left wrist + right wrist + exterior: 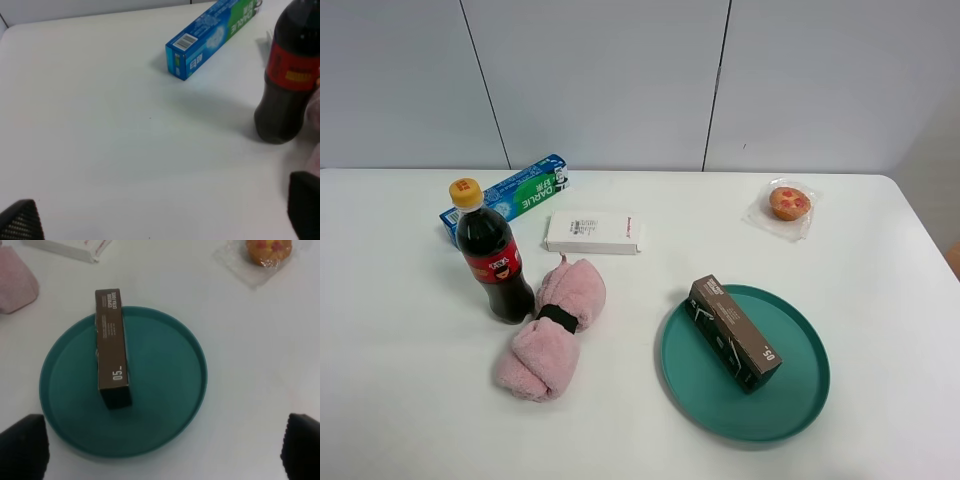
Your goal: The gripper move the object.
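Observation:
The object, a long dark brown carton (735,333) with white print, lies flat on a teal plate (800,400) at the front right of the table. One end of it sticks out over the plate's rim. In the right wrist view the carton (111,347) lies on the plate (165,390), with my right gripper (162,447) open above and apart from it. My left gripper (162,215) is open over bare table near the cola bottle (290,75), holding nothing. Neither arm shows in the exterior high view.
A cola bottle (492,255) stands at the left beside a rolled pink towel (552,330). Behind them lie a blue-green toothpaste carton (505,197) and a flat white box (593,233). A wrapped muffin (789,204) sits at the back right.

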You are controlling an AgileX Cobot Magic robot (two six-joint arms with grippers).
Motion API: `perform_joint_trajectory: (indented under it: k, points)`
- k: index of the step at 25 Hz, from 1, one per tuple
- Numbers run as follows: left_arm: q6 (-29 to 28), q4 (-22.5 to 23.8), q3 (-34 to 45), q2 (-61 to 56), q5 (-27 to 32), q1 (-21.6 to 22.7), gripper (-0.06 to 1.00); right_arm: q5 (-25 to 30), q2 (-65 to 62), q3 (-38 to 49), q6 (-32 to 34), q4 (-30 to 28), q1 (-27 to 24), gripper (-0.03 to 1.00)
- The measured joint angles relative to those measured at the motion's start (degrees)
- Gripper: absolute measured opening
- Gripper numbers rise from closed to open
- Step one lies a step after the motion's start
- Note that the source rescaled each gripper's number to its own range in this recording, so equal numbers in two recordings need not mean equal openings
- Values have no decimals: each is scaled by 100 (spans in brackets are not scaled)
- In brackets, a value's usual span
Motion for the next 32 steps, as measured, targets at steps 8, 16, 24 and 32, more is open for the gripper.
perform_joint_trajectory:
  k: [8, 16, 24, 32]
  points:
    - [0, 0, 0, 0, 0, 0, 100, -320, -313, 480, -109, 119, 0, 89]
    - [0, 0, 0, 0, 0, 0, 100, -419, -943, 724, -116, 168, 0, 87]
    - [0, -5, 0, 0, 0, 0, 100, -423, -955, 730, -255, 211, 0, 85]
    - [0, -6, 0, 0, 0, 0, 100, -423, -955, 730, -260, 211, 0, 84]
